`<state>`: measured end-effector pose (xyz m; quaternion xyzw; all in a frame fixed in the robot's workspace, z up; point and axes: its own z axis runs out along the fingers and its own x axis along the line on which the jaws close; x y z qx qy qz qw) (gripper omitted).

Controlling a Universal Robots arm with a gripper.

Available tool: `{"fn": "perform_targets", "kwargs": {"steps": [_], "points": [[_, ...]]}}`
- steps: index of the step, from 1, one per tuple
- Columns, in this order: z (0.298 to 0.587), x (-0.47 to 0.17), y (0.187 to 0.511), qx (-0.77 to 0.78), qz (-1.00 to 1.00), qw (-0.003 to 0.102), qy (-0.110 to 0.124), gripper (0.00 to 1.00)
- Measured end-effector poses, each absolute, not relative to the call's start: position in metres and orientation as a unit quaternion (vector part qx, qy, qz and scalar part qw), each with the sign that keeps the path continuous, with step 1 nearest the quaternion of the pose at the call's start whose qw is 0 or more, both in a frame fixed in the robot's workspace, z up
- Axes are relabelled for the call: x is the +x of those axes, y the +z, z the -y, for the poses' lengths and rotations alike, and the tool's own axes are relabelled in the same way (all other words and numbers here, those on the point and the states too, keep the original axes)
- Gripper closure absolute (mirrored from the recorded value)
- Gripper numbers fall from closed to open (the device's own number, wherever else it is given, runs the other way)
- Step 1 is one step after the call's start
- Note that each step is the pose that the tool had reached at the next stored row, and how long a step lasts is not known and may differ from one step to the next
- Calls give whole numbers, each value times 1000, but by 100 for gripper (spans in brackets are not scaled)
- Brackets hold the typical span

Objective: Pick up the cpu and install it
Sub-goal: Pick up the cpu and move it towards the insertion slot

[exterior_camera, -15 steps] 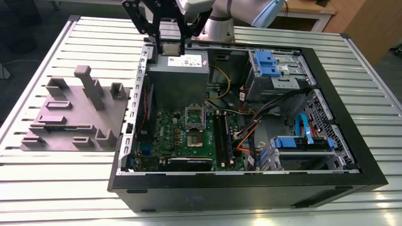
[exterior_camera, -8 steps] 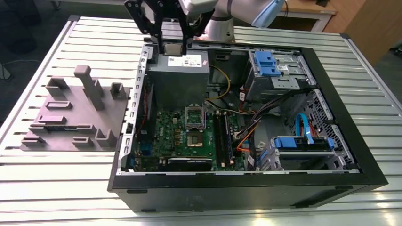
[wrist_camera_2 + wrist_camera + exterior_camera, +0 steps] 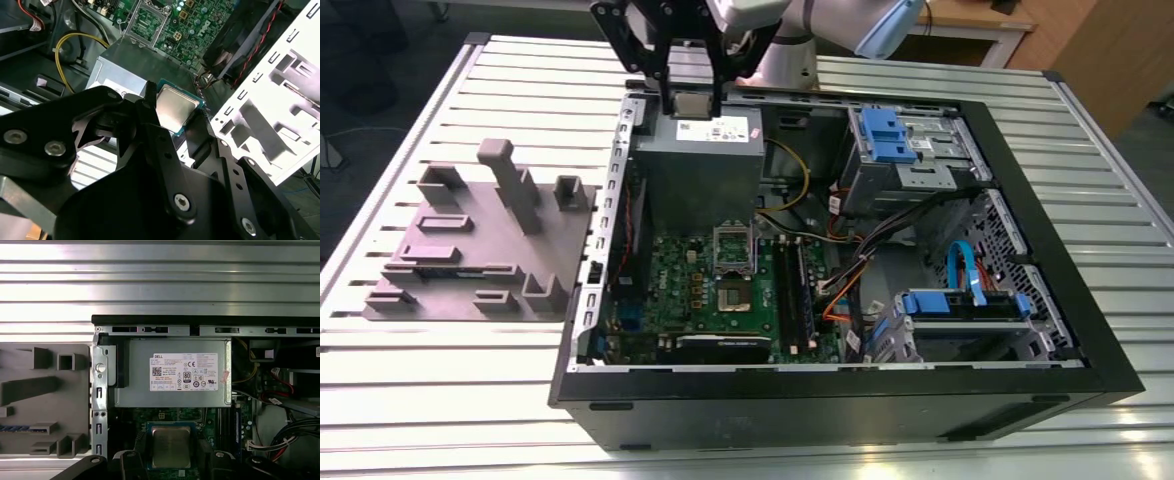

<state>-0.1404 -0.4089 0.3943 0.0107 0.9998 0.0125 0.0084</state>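
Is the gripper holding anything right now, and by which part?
Yes: the gripper holds the cpu, pinched by two opposite edges.

The exterior view looks steeply down on the whole computer case from further off, while both wrist views sit close above its power supply, sharing the cpu

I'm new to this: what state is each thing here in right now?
cpu: clamped between the jaws, held in the air, not installed.
jaws: shut on the cpu.
computer case: lying on its side, panel off, insides exposed.
cpu socket: open, no chip in it.
power supply: mounted inside the case.
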Motion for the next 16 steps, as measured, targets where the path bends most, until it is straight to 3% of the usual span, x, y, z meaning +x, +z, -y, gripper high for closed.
{"fn": "perform_targets", "kwargs": {"steps": [16], "points": [[415,-133,394,11,-1000,8,12,53]]}}
